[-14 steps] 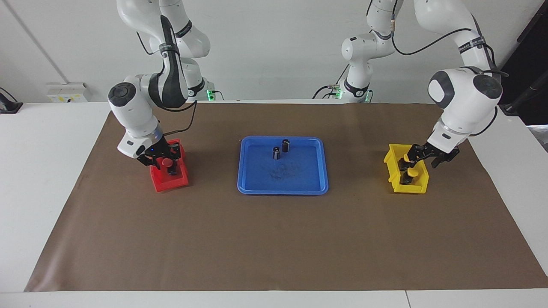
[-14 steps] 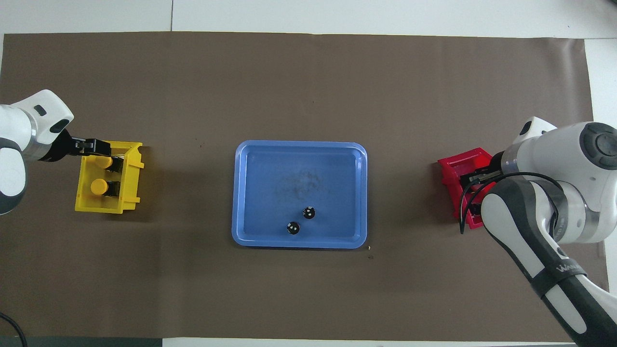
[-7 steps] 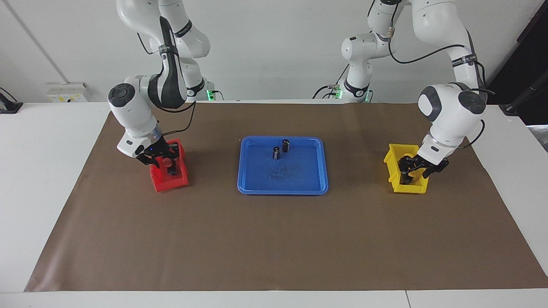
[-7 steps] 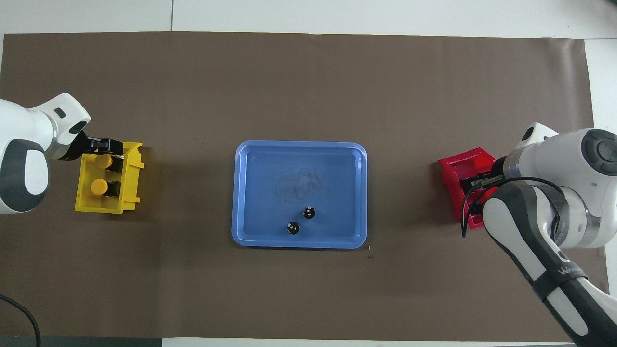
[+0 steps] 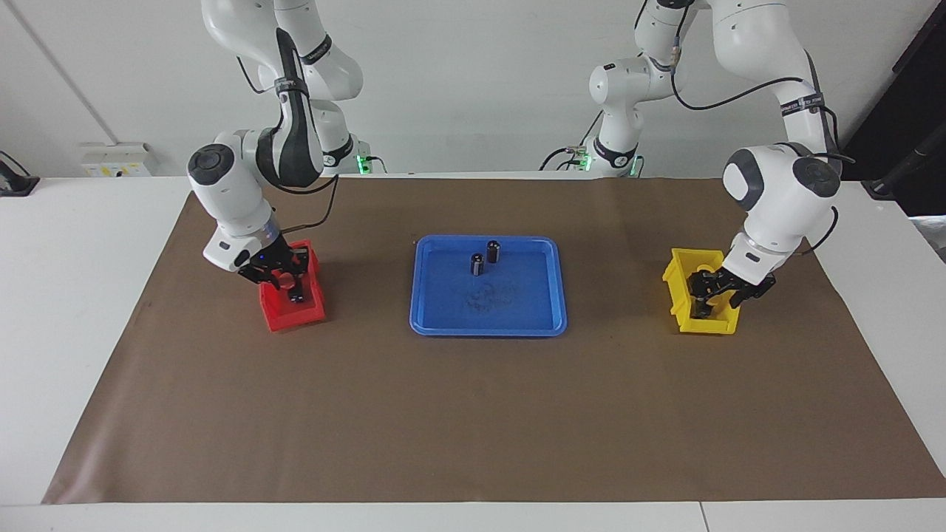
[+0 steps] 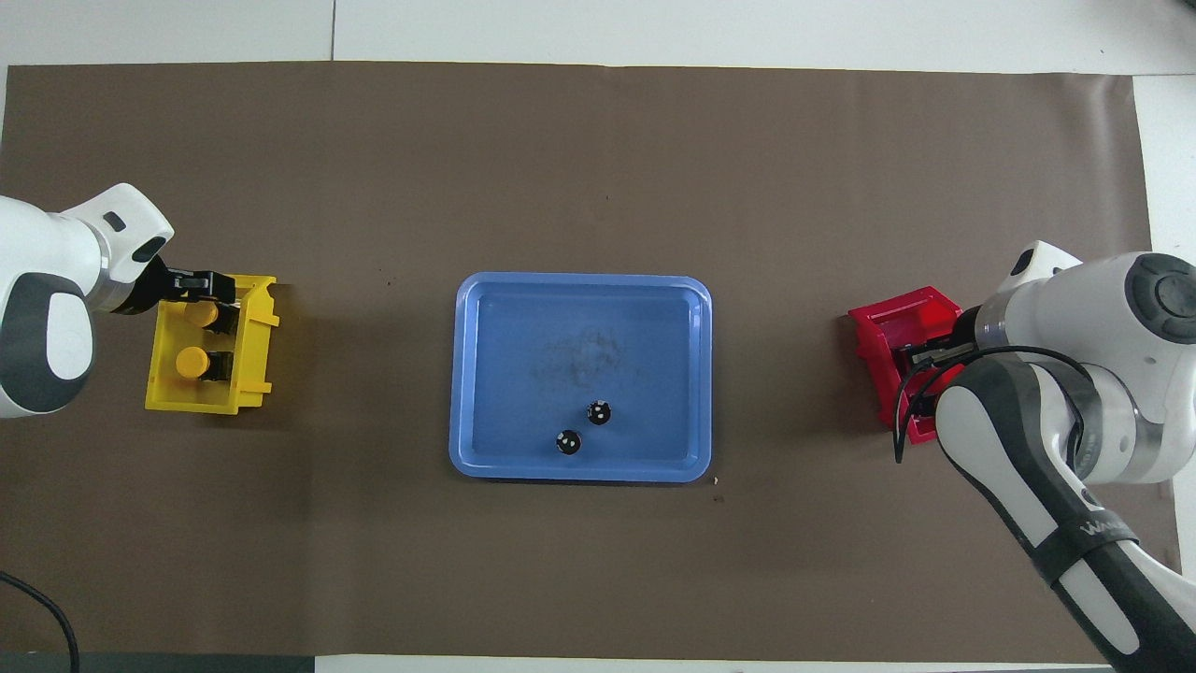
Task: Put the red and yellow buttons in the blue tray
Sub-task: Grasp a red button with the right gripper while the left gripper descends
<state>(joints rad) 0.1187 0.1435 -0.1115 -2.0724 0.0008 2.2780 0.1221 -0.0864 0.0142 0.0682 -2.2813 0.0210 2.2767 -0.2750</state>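
The blue tray (image 5: 488,329) lies mid-table; it also shows in the overhead view (image 6: 579,472). It holds only two dark capless cylinders (image 6: 599,412). Two yellow buttons (image 6: 198,313) (image 6: 192,360) lie in the yellow bin (image 6: 206,402) toward the left arm's end. My left gripper (image 5: 717,295) is open and down in that bin, at the button farther from the robots. My right gripper (image 5: 281,284) is down in the red bin (image 5: 292,314), with one red button cap (image 5: 279,279) at it. The other red button is hidden.
A brown mat (image 5: 473,414) covers the table. The two cylinders (image 5: 477,264) (image 5: 493,251) stand in the part of the tray nearer the robots. In the overhead view my right arm covers much of the red bin (image 6: 888,327).
My left gripper has come down from above the yellow bin into it. My right gripper has shifted only slightly at the red bin. The tray and cylinders have not moved.
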